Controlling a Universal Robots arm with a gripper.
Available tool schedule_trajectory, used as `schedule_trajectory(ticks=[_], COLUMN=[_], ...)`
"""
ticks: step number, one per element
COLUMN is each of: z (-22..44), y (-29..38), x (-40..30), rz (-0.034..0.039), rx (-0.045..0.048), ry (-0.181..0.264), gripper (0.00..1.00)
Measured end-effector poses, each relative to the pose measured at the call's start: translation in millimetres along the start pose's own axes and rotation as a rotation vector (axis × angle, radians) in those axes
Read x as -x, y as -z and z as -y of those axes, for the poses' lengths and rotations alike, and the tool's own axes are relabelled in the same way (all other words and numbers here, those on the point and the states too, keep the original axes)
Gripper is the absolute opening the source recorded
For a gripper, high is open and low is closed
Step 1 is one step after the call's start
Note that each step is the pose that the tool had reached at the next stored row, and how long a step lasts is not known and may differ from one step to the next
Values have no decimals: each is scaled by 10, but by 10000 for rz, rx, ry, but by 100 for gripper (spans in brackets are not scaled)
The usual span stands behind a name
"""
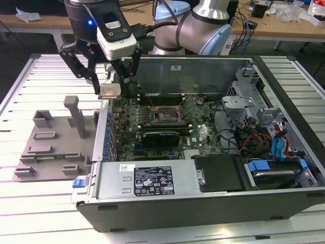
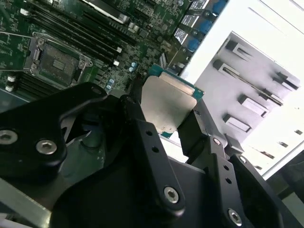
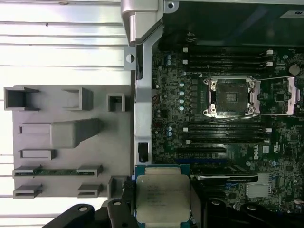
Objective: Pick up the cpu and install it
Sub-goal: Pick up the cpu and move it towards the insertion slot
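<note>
Holding, exterior view: the gripper point(image 1: 111, 85) is clamped on the cpu point(image 1: 110, 91), with one black finger at each side.
Cpu's place, exterior view: in the air above the wall of the open computer case point(image 1: 203, 68) on the exterior view's left, between the grey fixture tray point(image 1: 51, 145) and the motherboard point(image 1: 127, 122), and apart from the socket point(image 1: 165, 114).
Second wrist view: the fingers point(image 2: 142, 130) press two opposite edges of the cpu point(image 2: 167, 107). The socket point(image 2: 54, 59) lies uncovered on the green board, well apart.
First wrist view: the cpu point(image 3: 162, 197), silver top showing, sits between the fingers over the board's edge, just beside the case wall point(image 3: 141, 95). The socket point(image 3: 231, 97) is bare. The tray point(image 3: 71, 137) lies outside the wall.
</note>
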State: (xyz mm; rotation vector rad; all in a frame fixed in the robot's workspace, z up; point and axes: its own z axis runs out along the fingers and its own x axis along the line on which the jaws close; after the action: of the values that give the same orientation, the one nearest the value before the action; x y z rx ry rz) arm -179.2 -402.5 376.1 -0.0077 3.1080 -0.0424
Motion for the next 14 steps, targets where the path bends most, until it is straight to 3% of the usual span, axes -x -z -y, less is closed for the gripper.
schedule_trajectory(ticks=[11, 14], z=[0, 0], y=[-5, -13], x=[118, 209], rz=[1, -1], rx=[2, 0], ry=[-1, -1], gripper=[55, 55])
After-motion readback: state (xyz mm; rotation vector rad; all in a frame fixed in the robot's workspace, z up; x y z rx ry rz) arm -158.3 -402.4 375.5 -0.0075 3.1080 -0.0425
